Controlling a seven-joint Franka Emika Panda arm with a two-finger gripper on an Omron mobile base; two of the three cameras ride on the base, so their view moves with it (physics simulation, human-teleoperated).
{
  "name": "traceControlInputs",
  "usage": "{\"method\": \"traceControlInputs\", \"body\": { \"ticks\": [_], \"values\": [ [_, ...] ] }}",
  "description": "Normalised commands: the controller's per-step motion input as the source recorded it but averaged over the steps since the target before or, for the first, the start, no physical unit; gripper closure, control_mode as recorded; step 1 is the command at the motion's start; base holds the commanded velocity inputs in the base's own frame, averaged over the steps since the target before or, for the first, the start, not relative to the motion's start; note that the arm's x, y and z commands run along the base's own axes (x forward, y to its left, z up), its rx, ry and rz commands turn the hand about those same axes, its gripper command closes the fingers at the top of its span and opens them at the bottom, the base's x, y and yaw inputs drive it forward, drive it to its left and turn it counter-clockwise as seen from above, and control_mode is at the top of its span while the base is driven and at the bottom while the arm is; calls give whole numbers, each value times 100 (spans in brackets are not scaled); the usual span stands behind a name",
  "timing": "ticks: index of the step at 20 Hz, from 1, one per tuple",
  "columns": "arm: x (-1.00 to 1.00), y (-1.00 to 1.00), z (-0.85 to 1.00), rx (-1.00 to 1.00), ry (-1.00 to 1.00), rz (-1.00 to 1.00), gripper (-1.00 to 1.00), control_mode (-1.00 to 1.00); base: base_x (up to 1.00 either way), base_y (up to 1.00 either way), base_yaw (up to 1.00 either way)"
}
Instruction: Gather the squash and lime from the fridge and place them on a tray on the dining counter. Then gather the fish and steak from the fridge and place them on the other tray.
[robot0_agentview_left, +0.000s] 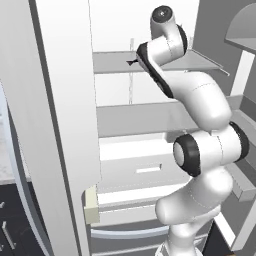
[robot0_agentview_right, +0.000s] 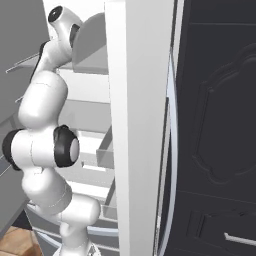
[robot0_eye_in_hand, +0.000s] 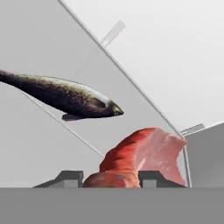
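Steak (robot0_eye_in_hand: 140, 157) between jaws (fish (robot0_eye_in_hand: 65, 96) beyond).

White arm (robot0_agentview_left: 207, 105), glossy rounded tube segments, thick and bulbous at the middle links. Dark, near-black rings at the joints; the big elbow joint (robot0_agentview_left: 187, 154) has a black collar around a pale grey round cap. Same joint in the right base view (robot0_agentview_right: 66, 146), black band with a light disc. Top link ends in a round black-rimmed cap with a grey centre (robot0_agentview_left: 162, 14). Black strip runs along the upper forearm edge. Tool (robot0_eye_in_hand: 109, 178): two small dark grey blocky fingertips (robot0_eye_in_hand: 69, 177), squared tops, possibly lighter faces, hard to tell. No cables, screws or markings visible.
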Motion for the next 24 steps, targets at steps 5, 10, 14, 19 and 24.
{"method": "traceControlInputs", "body": {
  "ticks": [5, 10, 14, 19, 24],
  "values": [
    [-90, 15, 3, 0, -7, 0, 100, -100, 0, 0, 0],
    [-75, 23, 1, 0, -2, 0, 100, -100, 0, 0, 0],
    [-63, 30, 4, 0, 0, -2, 100, -100, 0, 0, 0],
    [-59, 32, 1, 0, 0, -5, 100, -100, 0, 0, 0],
    [-65, 16, 0, 0, 0, -10, 100, -100, 0, 0, 0]
  ]
}}
